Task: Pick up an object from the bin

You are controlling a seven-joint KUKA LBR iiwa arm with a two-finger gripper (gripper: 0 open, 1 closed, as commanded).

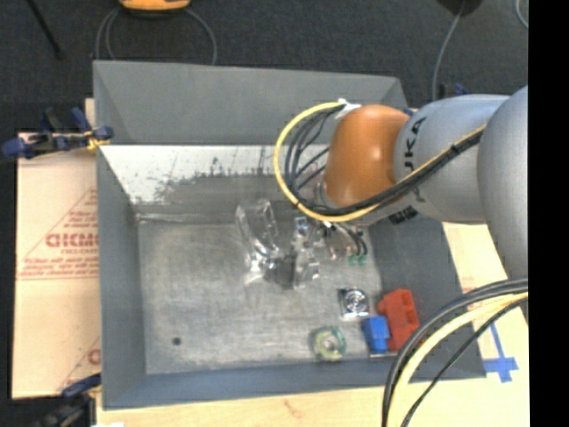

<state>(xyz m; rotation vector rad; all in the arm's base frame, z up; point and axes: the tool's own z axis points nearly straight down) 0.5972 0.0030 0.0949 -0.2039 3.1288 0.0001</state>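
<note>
My gripper point(305, 254) reaches down to the bin floor near the middle, under the orange wrist cover. A clear, crumpled plastic thing point(256, 235) lies right against its left side, and a small dark piece point(286, 275) shows at its lower end. Whether either one is held cannot be made out. To the lower right of the gripper lies a small shiny silver round thing point(354, 302).
In the bin's lower right corner sit a red block point(401, 315) and a blue block point(377, 334), side by side. A greenish round ring point(328, 342) lies near the front wall. The arm and its cables cover the bin's right rear.
</note>
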